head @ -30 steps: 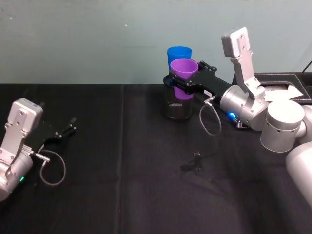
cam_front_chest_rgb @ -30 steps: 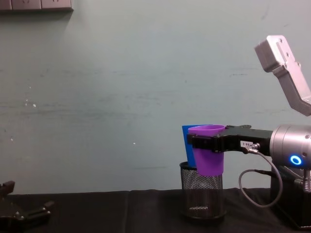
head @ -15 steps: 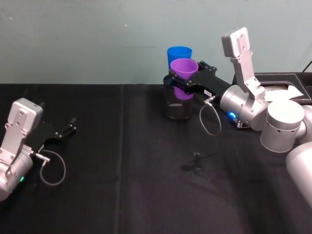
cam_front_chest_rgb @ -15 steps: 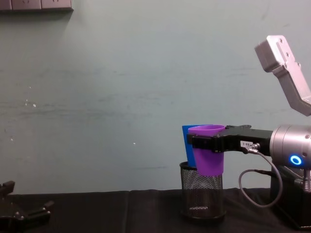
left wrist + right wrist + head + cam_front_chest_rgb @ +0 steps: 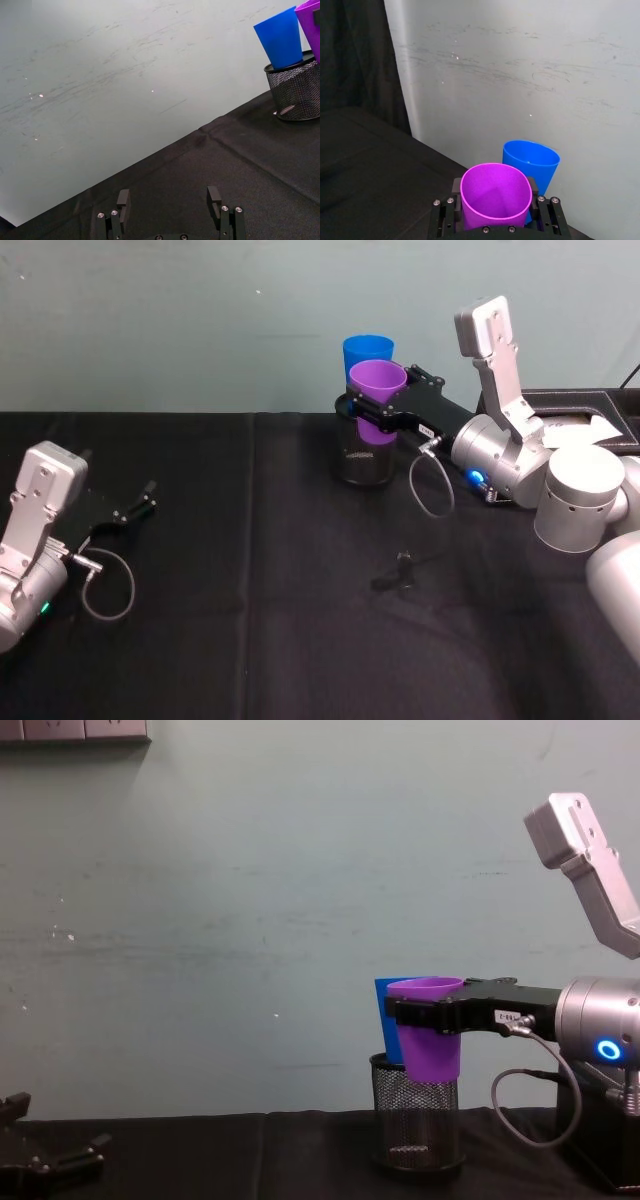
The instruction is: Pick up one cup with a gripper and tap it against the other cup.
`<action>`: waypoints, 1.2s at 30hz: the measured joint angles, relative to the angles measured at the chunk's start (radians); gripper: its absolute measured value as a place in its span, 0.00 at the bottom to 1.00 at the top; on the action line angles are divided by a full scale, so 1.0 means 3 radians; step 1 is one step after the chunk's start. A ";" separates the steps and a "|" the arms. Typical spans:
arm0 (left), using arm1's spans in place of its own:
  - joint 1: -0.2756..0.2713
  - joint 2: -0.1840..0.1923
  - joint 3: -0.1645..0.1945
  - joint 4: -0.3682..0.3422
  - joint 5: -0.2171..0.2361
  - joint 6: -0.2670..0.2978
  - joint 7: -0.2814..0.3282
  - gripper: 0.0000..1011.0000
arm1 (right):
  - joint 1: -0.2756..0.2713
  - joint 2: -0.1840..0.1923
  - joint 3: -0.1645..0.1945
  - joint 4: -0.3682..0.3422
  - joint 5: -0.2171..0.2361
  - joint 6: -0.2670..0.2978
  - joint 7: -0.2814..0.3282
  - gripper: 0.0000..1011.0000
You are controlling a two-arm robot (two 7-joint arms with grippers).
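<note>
Nearest the robot, the table (image 5: 250, 650) is covered with black cloth, and the left gripper (image 5: 140, 508) lies low over its left side, parked, its two fingers (image 5: 123, 199) spread apart with nothing between them. Further in, near the middle of the cloth, a small black clip (image 5: 400, 570) lies on its own, well apart from both arms. Beyond it the right arm reaches in from the right, a grey cable looping under its wrist, and the right gripper (image 5: 378, 405) holds the purple cup (image 5: 377, 388) upright, its fingers pinching the cup's sides just under the rim. The cup is off the table, with its base at about the level of the rim of a black mesh holder (image 5: 365, 465) that stands on the cloth at the far edge. The blue cup (image 5: 368, 348) stands upright in that holder, just behind the purple one; whether the two cups touch cannot be told. Behind them rises a pale green wall (image 5: 200, 320).
</note>
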 joint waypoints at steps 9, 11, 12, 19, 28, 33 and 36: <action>0.0000 0.0000 0.0000 0.0000 0.0000 0.0000 0.0000 0.99 | -0.0047 0.0027 -0.0007 -0.0092 0.0015 0.0013 0.0025 0.73; 0.0000 0.0000 0.0000 0.0000 0.0000 0.0000 0.0000 0.99 | -0.0078 0.0040 -0.0010 -0.0143 0.0022 0.0034 0.0030 0.73; 0.0000 0.0000 0.0000 0.0000 0.0000 0.0000 0.0000 0.99 | -0.0087 0.0044 -0.0011 -0.0159 0.0023 0.0041 0.0031 0.73; 0.0000 0.0000 0.0000 0.0000 0.0000 0.0000 0.0000 0.99 | -0.0194 0.0082 -0.0027 -0.0333 0.0066 0.0100 0.0051 0.73; 0.0000 0.0000 0.0000 0.0000 0.0000 0.0000 0.0000 0.99 | -0.0290 0.0139 -0.0029 -0.0479 0.0135 0.0129 0.0056 0.73; 0.0000 0.0000 0.0000 0.0000 0.0000 0.0000 0.0000 0.99 | -0.0329 0.0165 -0.0026 -0.0532 0.0174 0.0128 0.0061 0.73; 0.0000 0.0000 0.0000 0.0000 0.0000 0.0000 0.0000 0.99 | -0.0360 0.0187 -0.0025 -0.0582 0.0196 0.0129 0.0064 0.73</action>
